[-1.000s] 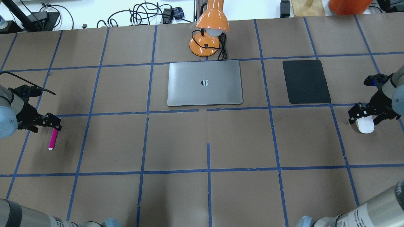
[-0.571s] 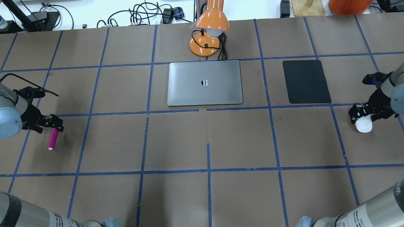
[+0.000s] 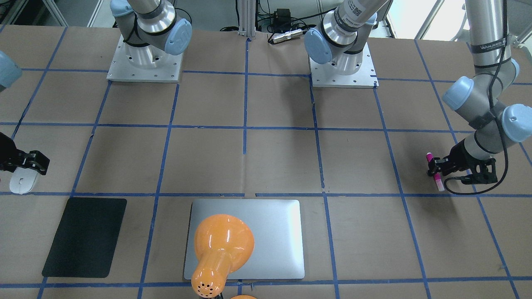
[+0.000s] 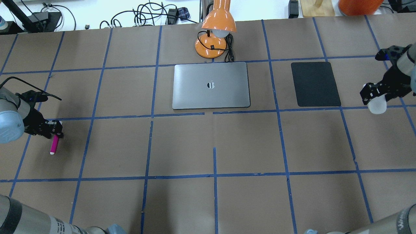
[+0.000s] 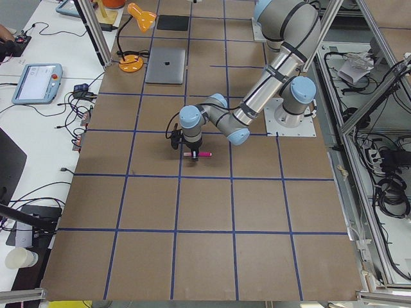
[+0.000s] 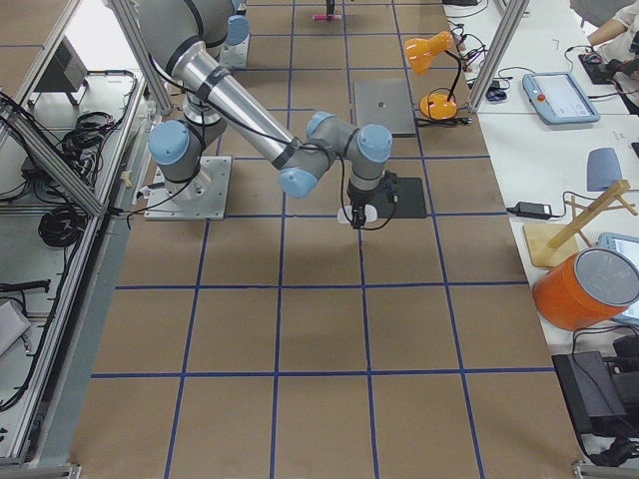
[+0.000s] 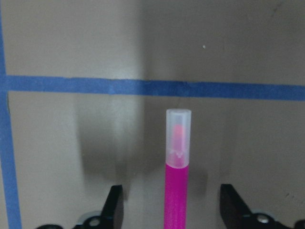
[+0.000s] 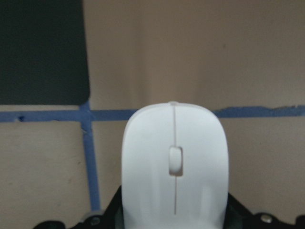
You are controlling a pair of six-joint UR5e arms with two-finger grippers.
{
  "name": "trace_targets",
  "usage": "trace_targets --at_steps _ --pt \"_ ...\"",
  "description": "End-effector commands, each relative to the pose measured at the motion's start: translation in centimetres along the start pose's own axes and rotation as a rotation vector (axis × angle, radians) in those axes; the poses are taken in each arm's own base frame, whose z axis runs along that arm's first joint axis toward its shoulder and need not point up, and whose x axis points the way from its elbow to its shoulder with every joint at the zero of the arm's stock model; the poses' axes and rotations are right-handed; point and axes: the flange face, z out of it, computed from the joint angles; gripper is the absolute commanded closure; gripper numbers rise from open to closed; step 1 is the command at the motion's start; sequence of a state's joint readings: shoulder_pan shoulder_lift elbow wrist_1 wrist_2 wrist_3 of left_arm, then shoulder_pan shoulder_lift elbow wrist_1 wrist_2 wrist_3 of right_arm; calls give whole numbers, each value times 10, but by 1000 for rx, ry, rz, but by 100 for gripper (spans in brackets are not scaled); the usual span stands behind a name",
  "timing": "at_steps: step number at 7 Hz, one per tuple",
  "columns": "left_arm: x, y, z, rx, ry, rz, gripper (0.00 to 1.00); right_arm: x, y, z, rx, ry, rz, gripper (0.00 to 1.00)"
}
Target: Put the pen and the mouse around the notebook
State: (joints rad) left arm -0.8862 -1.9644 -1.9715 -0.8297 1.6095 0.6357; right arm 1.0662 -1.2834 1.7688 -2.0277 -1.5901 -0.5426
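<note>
Left gripper (image 4: 54, 129) half open, closing astride pen (image 7: 177, 171), not touching. Light, may roll: pinch mid-barrel. Right gripper (image 4: 376, 97) clamped on mouse (image 8: 175, 162) flanks; smooth shell, slip risk.

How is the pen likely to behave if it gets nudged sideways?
The pen looks round and smooth, lying flat on the table, so it would probably roll. Slim, straight and short, it is likely stiff and light.

An apple-shaped logo sits mid-lid on the notebook (image 4: 211, 85). The left arm (image 3: 486, 25) carries a QR-code sticker (image 3: 356, 7) near its base and pale lettering (image 3: 493, 44) along its tube, too small for me to read.
</note>
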Motion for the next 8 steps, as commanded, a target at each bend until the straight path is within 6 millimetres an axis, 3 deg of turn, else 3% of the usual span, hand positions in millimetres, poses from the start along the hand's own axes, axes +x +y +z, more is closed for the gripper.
trace_targets --at_steps 1,2,3,4,5,7,8 --pt "-3 0 -3 -5 -9 -12 100 -76 -52 -48 31 -33 14 91" --pt "-6 3 -8 -20 -43 -10 100 -118 -93 6 15 -37 14 92" --pt "-7 3 -22 -8 -73 -20 100 -129 -112 69 -37 -51 -1 91" --pt "-8 -7 -40 24 -99 -120 100 -127 -114 71 -45 -36 -12 90" --pt "5 -17 -53 -10 -113 -281 100 -128 -113 84 -60 -44 -5 90" --pt "93 -45 -78 33 -118 -469 100 -128 -108 94 -75 -42 -5 78" --pt "144 -52 -79 52 -88 -600 100 -129 -103 102 -88 -47 3 38"
